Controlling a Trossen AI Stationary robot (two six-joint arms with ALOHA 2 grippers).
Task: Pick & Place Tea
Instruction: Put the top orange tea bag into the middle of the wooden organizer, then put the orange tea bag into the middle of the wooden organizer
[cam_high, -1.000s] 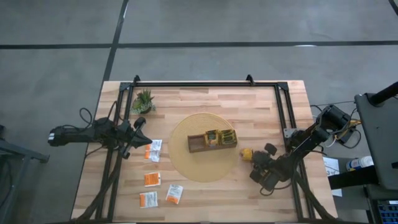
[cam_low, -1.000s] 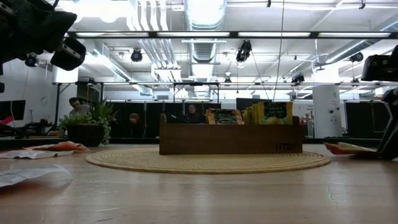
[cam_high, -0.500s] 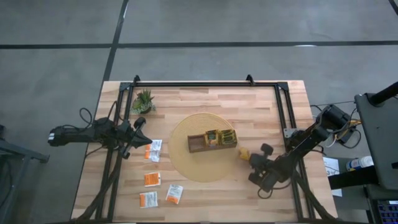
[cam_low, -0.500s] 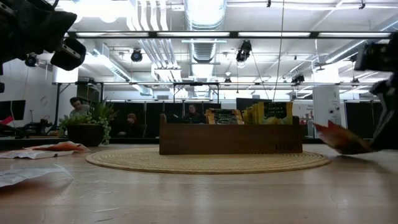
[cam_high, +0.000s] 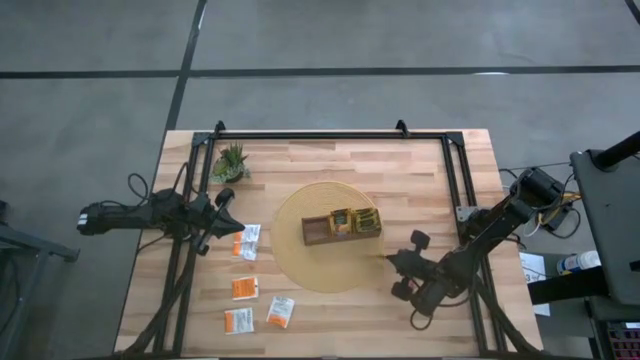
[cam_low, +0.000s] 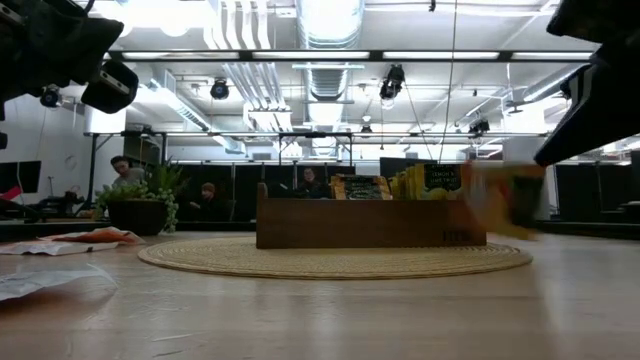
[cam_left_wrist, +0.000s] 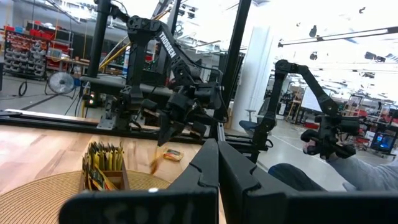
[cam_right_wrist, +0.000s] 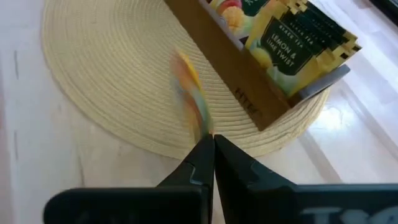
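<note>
Since a second ago the right gripper has carried an orange sachet from the bare wood onto the round mat, fingers pinched on it, sachet projecting ahead toward the wooden tray. Opposite, the left gripper waits closed, beside loose sachets.

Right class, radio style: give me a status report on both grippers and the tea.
Right gripper shut on orange sachet, over the woven mat beside the tray. Left gripper shut, waiting near loose sachets. Nothing in the way.
</note>
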